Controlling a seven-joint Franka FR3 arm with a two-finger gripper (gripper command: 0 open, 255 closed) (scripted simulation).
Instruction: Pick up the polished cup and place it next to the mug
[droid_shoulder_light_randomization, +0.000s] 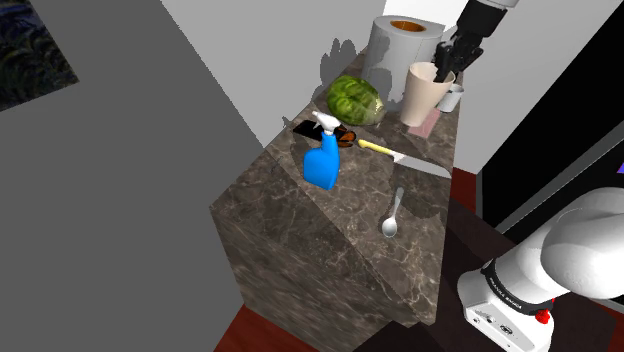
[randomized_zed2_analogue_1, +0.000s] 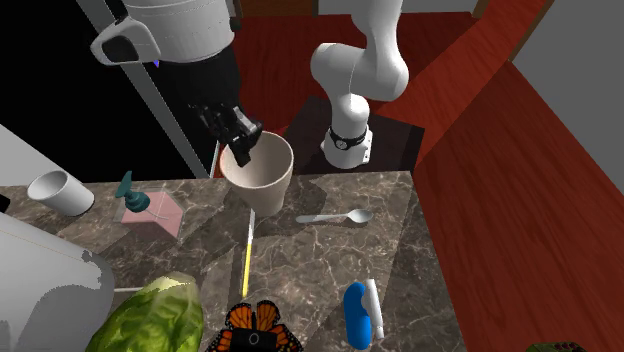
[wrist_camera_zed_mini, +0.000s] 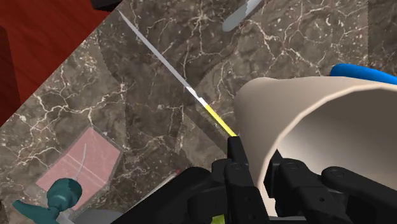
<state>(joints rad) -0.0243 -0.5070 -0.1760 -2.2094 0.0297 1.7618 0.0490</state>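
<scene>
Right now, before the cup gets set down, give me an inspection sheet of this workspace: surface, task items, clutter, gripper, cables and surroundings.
Surface: dark marble counter, crowded.
Job's things: beige cup, held up in the gripper, clear of the counter; white mug, apart from it toward the second exterior view's left.
Clutter: yellow-handled knife, spoon, blue spray bottle, green lettuce, butterfly figure, paper towel roll, pink soap bottle with a teal pump between cup and mug.
Gripper: gripper shut on the cup's rim, one finger inside, one outside.
Cables: nothing seen.
Surroundings: red wood floor, grey wall, black area.
</scene>
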